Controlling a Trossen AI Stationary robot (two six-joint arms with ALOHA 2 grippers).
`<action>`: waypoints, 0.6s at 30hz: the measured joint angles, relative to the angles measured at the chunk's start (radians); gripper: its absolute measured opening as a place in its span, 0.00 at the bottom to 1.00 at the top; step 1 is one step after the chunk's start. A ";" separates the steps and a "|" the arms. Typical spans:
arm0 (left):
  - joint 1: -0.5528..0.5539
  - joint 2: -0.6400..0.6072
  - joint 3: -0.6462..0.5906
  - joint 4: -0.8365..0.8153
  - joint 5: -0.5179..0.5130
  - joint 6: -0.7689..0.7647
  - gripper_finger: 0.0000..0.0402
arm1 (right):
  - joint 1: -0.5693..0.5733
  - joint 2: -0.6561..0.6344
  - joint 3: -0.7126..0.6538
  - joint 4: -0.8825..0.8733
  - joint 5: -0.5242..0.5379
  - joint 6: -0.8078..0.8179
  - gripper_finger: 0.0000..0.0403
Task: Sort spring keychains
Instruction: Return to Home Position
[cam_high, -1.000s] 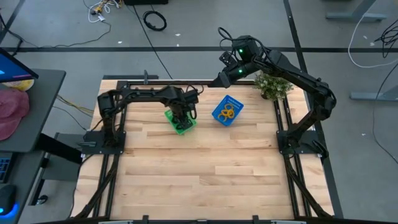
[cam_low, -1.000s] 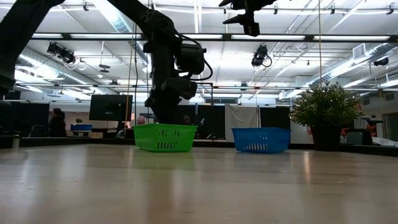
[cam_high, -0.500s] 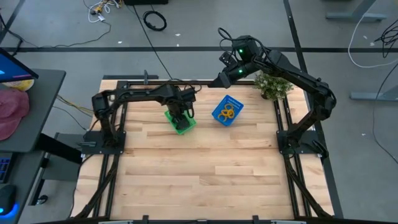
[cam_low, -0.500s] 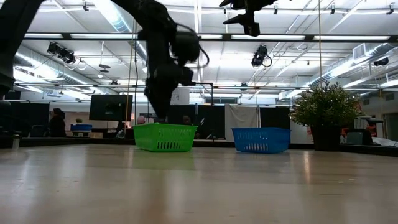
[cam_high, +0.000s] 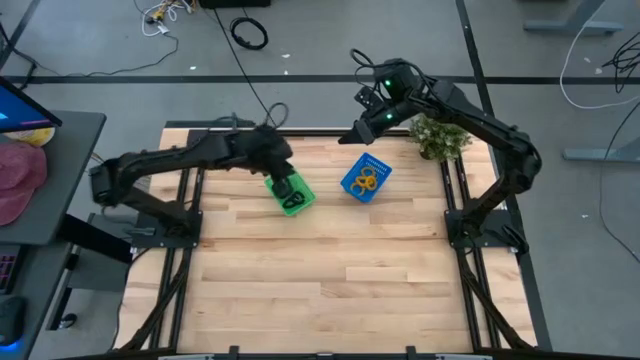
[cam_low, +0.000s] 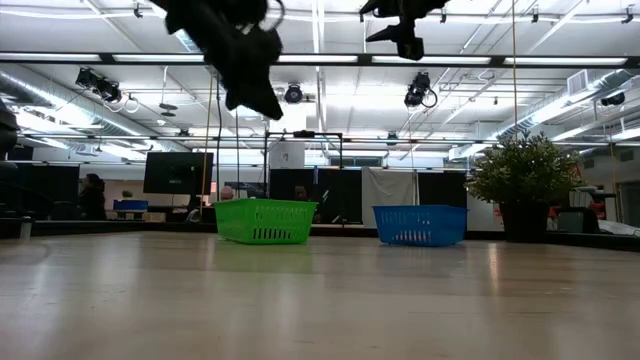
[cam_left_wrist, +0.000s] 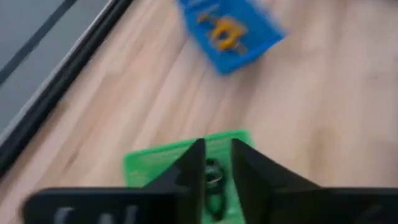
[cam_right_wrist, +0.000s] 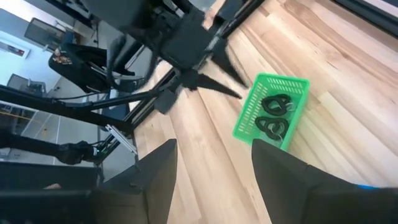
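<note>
- The left gripper (cam_left_wrist: 217, 144) hangs in the air above the green bin (cam_right_wrist: 247, 118), clear of its rim. Its fingers (cam_left_wrist: 193, 171) stand a narrow gap apart and grip nothing.
- The right gripper (cam_high: 350, 135) is raised high over the far edge of the worktop (cam_high: 320, 270), beyond the blue bin (cam_high: 376, 163). Its fingers (cam_right_wrist: 158, 171) are about half open and are empty.
- The black spring keychains (cam_right_wrist: 272, 117) lie inside the green bin; at least two coils are visible.
- The orange spring keychains (cam_high: 366, 181) lie in a cluster inside the blue bin.
- The two bins stand near each other on the far half of the worktop, apart, with the green one on the left arm's side.
- A potted plant (cam_high: 438, 135) stands at the far corner on the right arm's side.
</note>
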 joint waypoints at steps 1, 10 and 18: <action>0.000 -0.039 -0.046 0.054 0.038 -0.002 0.16 | -0.002 -0.002 0.000 0.000 0.000 -0.001 0.52; -0.033 -0.319 -0.307 0.416 0.152 -0.132 0.01 | -0.013 -0.004 0.000 -0.001 0.000 0.001 0.52; -0.147 -0.554 -0.430 0.701 0.092 -0.230 0.00 | -0.013 -0.004 0.000 0.000 0.000 0.017 0.52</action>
